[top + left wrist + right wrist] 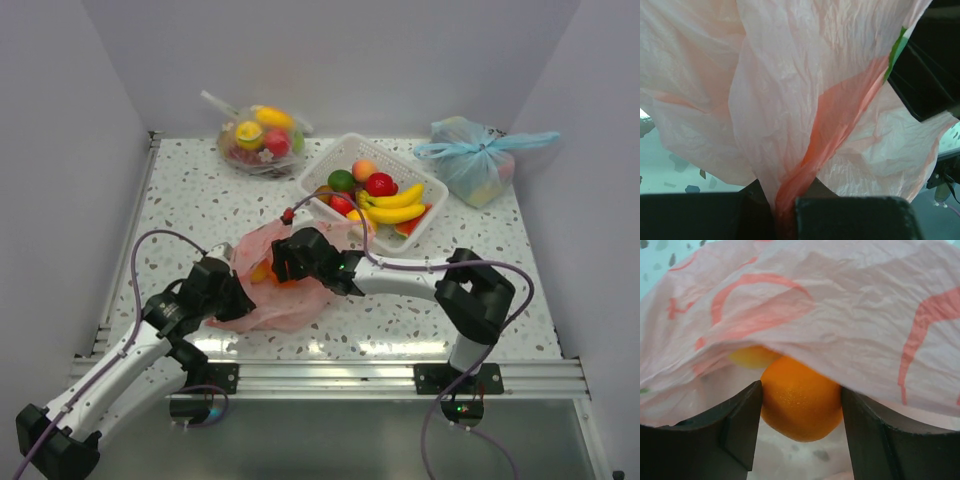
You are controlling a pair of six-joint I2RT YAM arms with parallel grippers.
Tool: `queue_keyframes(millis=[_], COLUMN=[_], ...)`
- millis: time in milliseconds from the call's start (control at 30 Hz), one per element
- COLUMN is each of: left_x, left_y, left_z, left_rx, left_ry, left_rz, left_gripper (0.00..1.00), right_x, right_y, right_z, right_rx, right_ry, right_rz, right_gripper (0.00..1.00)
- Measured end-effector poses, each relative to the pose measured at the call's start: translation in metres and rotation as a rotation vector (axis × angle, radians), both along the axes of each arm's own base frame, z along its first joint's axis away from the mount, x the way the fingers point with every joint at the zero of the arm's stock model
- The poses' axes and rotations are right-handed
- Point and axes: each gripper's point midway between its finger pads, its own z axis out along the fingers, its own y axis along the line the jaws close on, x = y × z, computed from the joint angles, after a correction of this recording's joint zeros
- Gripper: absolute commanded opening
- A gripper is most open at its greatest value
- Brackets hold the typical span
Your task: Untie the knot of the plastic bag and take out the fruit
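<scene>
The pink plastic bag [285, 290] lies crumpled on the table between my two arms. My left gripper [232, 296] is shut on a twisted strand of the bag's film [812, 165] at its left side. My right gripper [290, 262] is inside the bag's mouth, shut on an orange [801, 397], with both fingers touching its sides. A yellow fruit [752, 357] lies behind the orange under the pink film [840, 315]. No tied knot shows on the pink bag.
A white basket [425, 190] behind the bag holds bananas [395, 207], a red apple, a green fruit and others. A clear bag of fruit [260, 140] stands at the back left. A light blue tied bag [478, 160] stands at the back right.
</scene>
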Motion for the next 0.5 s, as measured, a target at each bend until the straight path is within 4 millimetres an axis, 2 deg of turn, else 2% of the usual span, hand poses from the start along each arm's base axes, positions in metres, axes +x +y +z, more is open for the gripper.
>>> queue_keyframes(millis=[167,500], left_x=[0.002,0.003], left_y=[0.003,0.005], left_z=[-0.003,-0.005], left_rx=[0.018,0.034], left_ry=[0.003,0.005], left_rz=[0.012,0.023], left_gripper=[0.03,0.03], right_x=[-0.016,-0.051], right_y=[0.002,0.011], right_z=[0.032,0.119], right_rx=[0.046,0.159], right_ry=[-0.018,-0.083], right_rz=[0.112,0.367], right_gripper=[0.08,0.05])
